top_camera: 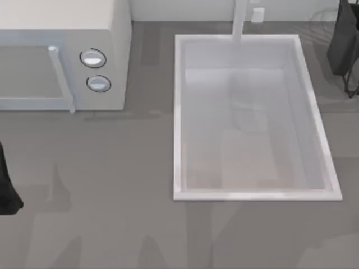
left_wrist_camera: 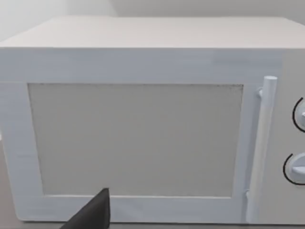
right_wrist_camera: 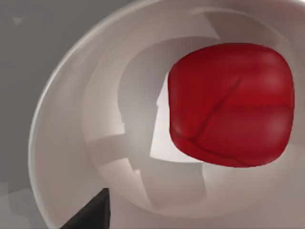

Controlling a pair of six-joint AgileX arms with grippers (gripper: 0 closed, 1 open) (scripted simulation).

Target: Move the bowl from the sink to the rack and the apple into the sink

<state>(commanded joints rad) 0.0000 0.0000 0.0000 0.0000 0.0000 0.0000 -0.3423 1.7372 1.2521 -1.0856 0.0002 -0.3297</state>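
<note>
Top view: sink [top_camera: 178,117] sits right of centre on the surface [top_camera: 112,224], with the tap post [top_camera: 240,19] at its far rim. The basin floor looks bare, so we judge the apple leg is the one in hand. Left arm [top_camera: 7,190] is parked at the left edge. The rack [top_camera: 343,42] is at the far right, beyond the sink's corner.

Left wrist view: squarely facing the microwave [left_wrist_camera: 138,138], door shut. Left gripper [left_wrist_camera: 90,214] shows as a dark tip; we can't tell if it's apart or together.

Right wrist view: apple [right_wrist_camera: 231,105] lies inside a pale round dish [right_wrist_camera: 62,133], close under the camera. Right gripper [right_wrist_camera: 89,213] sits near the dish rim, state can't tell either.

To do it well, we centre over the apple, come straight down clear of the dish wall and grip across its widest part. Then lift high enough to clear the sink rim.
</note>
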